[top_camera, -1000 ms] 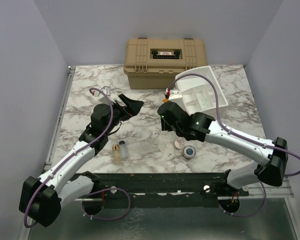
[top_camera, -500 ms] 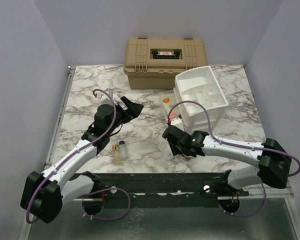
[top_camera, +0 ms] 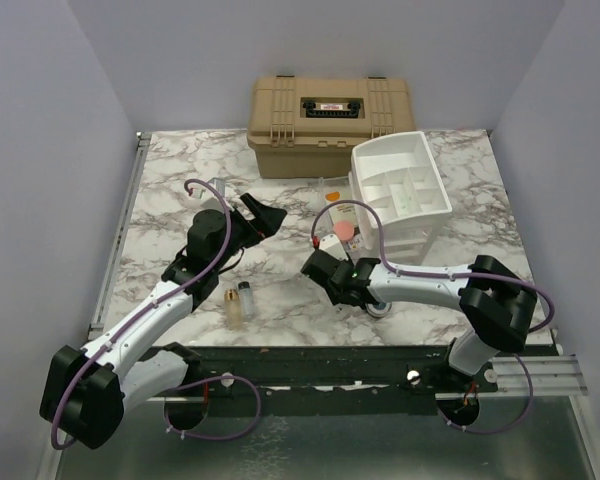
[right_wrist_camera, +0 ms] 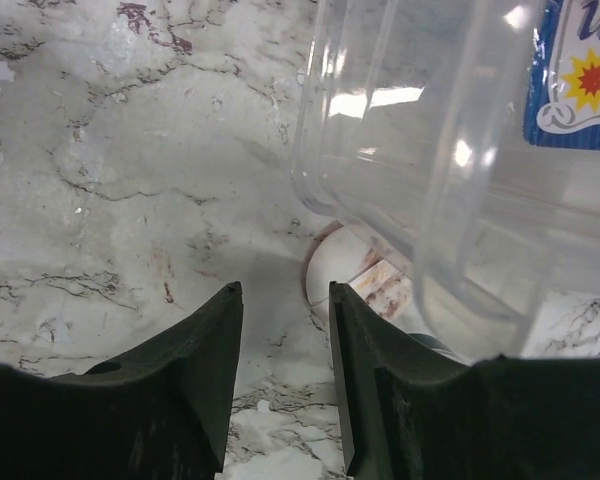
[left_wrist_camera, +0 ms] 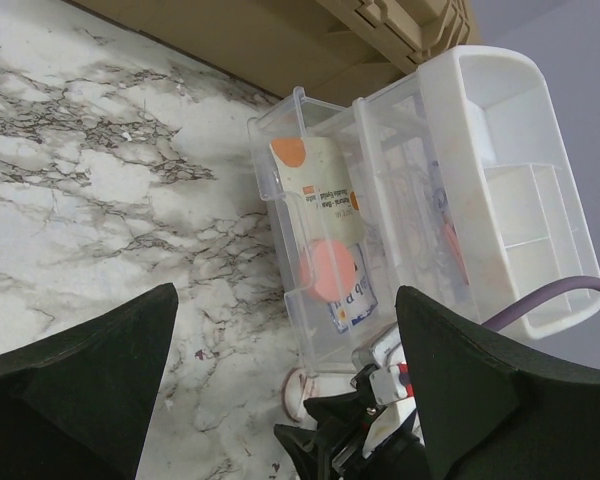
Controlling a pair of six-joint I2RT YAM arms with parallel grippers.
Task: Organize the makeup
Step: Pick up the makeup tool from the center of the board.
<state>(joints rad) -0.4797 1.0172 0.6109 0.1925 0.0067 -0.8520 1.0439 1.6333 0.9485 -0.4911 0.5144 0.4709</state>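
Right claw (right_wrist_camera: 282, 295) is low over the tabletop (top_camera: 180, 170), jaws at a narrow gap with nothing between them, aimed at the pale round disc (right_wrist_camera: 352, 278) just ahead. Problem: that disc sits partly tucked beneath the lip of the clear drawer (right_wrist_camera: 410, 150) pulled out of the white organizer (top_camera: 405, 175), centre-right of the top view. We reckon the gap is too narrow for the disc, so a straight push would bulldoze it further under the drawer instead of taking it; we'd want to widen first. Widening this close risks a finger catching the drawer wall and shoving the drawer or the whole organizer, which would jostle the pink disc (left_wrist_camera: 330, 270) and the cream packet (left_wrist_camera: 315, 200) lying in it. The disc lies flat on marble, so a pinch may slip off or flip it. The small dark jar (top_camera: 380, 306) is just beside it, partly hidden by the right arm, and a wrist sweep could knock it away. The purple cable (left_wrist_camera: 570, 297) runs past the organizer's edge, so we see a snag risk there. Left claw (top_camera: 262, 215) hovers wide and empty, left of centre, facing the drawer; if both go in together, they could collide. Two tiny clear bottles (top_camera: 242, 298) sit on the tabletop lower left of centre, well apart from the organizer, not yet sorted.
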